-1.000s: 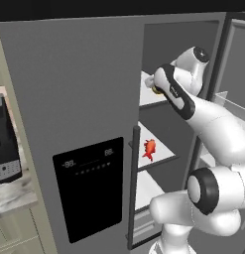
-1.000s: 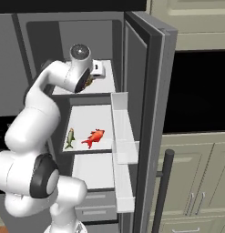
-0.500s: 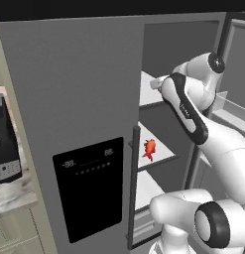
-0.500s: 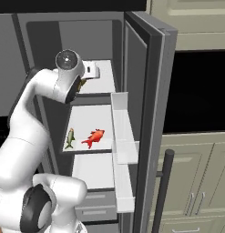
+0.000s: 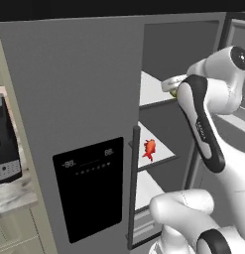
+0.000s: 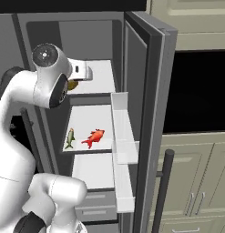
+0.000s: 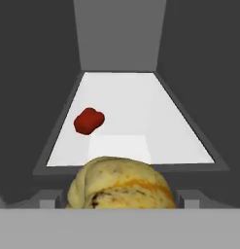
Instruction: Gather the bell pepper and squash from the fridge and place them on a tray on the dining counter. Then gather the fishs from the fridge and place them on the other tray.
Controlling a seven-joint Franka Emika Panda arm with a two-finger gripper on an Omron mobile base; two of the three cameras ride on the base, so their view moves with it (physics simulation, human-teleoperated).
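The fridge (image 5: 84,99) has its right door (image 6: 145,113) swung open. My gripper (image 7: 119,202) is at the front edge of the upper shelf (image 7: 141,112), shut on the yellow squash (image 7: 120,185), which hides the fingertips. The squash (image 6: 72,85) hangs just under my hand and in front of the shelf edge. Farther back on the left of that shelf lies the red bell pepper (image 7: 89,120). One shelf lower lie the fishs: a reddish-orange one (image 6: 94,136) and a green one (image 6: 69,137) to its left. The dining counter and trays are out of view.
The open door's white bins (image 6: 123,150) jut out to the right of the shelves. The shut left door carries a black dispenser panel (image 5: 91,186) and a dark handle (image 5: 133,188). A marble worktop (image 5: 12,196) lies to the far left, and pale cabinets (image 6: 196,182) stand to the right.
My hand has drawn back a little from the upper shelf with the squash in it, while the arm's elbow has swung back. The pepper and fish have not moved.
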